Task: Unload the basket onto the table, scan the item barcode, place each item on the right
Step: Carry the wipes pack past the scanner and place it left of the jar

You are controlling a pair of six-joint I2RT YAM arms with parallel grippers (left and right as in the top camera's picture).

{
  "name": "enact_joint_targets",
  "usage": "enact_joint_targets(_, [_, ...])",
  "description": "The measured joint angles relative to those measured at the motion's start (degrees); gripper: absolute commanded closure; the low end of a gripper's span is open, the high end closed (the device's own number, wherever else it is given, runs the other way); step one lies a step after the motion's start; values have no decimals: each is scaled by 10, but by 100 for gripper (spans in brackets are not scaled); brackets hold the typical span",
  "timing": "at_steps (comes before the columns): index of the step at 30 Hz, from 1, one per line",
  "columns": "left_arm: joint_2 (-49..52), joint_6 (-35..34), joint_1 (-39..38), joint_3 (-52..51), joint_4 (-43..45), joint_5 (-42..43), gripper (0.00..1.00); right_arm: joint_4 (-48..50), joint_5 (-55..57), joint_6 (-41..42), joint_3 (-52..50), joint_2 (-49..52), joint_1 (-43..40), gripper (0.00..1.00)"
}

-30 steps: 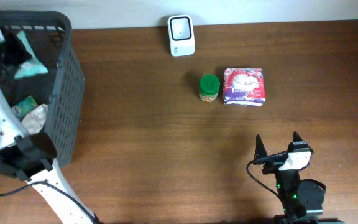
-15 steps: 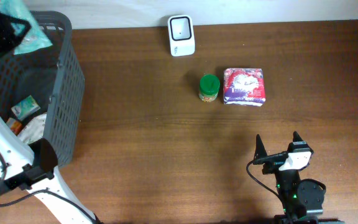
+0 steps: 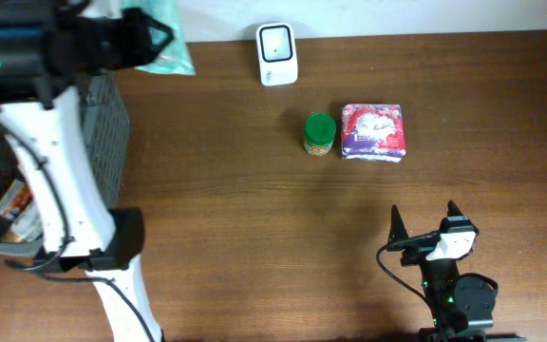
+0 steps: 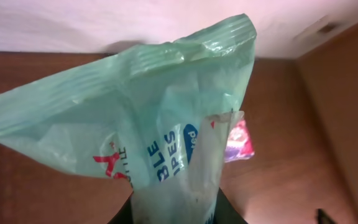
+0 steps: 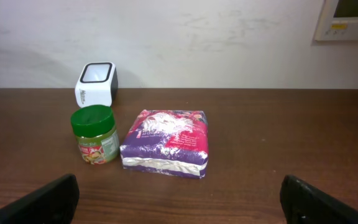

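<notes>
**Q:** How many items are on show?

**A:** One white scanner (image 3: pixel 276 54) stands at the back edge of the counter (image 3: pixel 254 237). One green-lidded jar (image 3: pixel 319 134) sits in front of the scanner and a little to its right. One purple packet (image 3: pixel 374 132) lies farther to the scanner's right, just beside the jar. One mint-green pouch (image 3: pixel 164 43) hangs in the air to the scanner's left. One dark mesh basket (image 3: pixel 104 142), well to the scanner's left, holds a few more goods, too hidden to count.

**Q:** And the two arms?

**A:** The left arm (image 3: pixel 55 171) rises over the basket and bends at the top, its dark wrist reaching level toward the scanner. The left tool (image 3: pixel 136 40) is pinching the pouch at one end. The right arm sits folded well in front of the scanner. The right tool (image 3: pixel 424 214) faces the scanner, its fingers spread wide and holding nothing.
</notes>
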Motion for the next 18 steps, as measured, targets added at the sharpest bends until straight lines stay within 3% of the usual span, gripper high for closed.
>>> enact_joint_targets(5, [-4,-1,-101,-85,1,-93,82,0,0,0,0,0,0,1])
enact_joint_targets(10, [-6,-44,-189,-277,35,-206,82,0,0,0,0,0,0,1])
enact_joint_targets(18, [-4,-133,-252,-583,265,-260,75,0,0,0,0,0,0,1])
